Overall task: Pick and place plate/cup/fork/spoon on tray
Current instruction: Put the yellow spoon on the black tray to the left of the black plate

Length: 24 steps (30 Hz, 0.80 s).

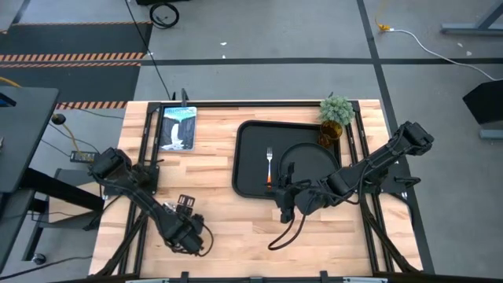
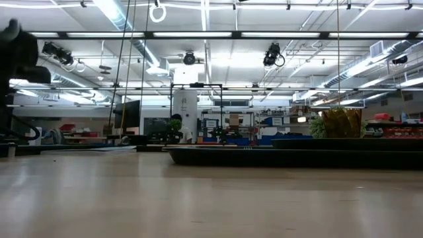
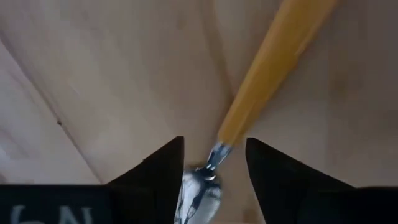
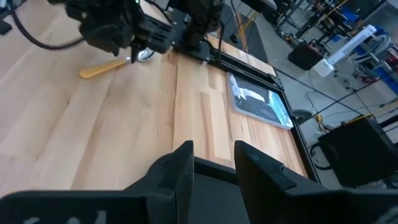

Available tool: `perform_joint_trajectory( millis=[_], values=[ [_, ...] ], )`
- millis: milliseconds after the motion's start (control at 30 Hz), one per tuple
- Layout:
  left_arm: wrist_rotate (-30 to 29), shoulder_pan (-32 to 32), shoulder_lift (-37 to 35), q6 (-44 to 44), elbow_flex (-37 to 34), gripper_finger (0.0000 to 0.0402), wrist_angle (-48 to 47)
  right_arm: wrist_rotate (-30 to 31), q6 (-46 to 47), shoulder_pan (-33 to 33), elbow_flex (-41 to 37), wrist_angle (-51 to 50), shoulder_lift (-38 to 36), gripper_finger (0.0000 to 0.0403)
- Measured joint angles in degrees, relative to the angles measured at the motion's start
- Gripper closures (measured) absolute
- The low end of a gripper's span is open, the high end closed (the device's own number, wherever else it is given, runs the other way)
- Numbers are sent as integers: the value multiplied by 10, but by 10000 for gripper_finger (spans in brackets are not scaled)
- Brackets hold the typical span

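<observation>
Left wrist view: left gripper [image 3: 214,180] fingers open astride spoon [image 3: 261,87]; right gripper [image 4: 213,163] open; no legible writing.

I'm looking at a big open lab or workshop hall. Over the level camera I see long strips of ceiling lights [image 2: 198,34], exposed ducts and black cameras hung from rails [image 2: 272,55]. Far back there are shelves and benches crowded with gear. From above, the floor is bare grey concrete with a striped orange-and-black hazard mat [image 1: 71,56] and a white cable [image 1: 440,49] trailing across it. My bench is a butcher-block table [image 1: 212,228] in a black metal frame, and a dark desk [image 1: 23,126] stands beside it.
</observation>
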Motion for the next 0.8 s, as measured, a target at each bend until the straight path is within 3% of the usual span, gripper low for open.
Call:
perform_joint_trajectory(
  millis=[467,800],
  values=[
    [43,3,-3,49,-60,264,61,-14,5,1,0,17,0,280],
    [50,8,-2,89,-61,347,68,-16,17,1,0,16,0,280]
  ],
)
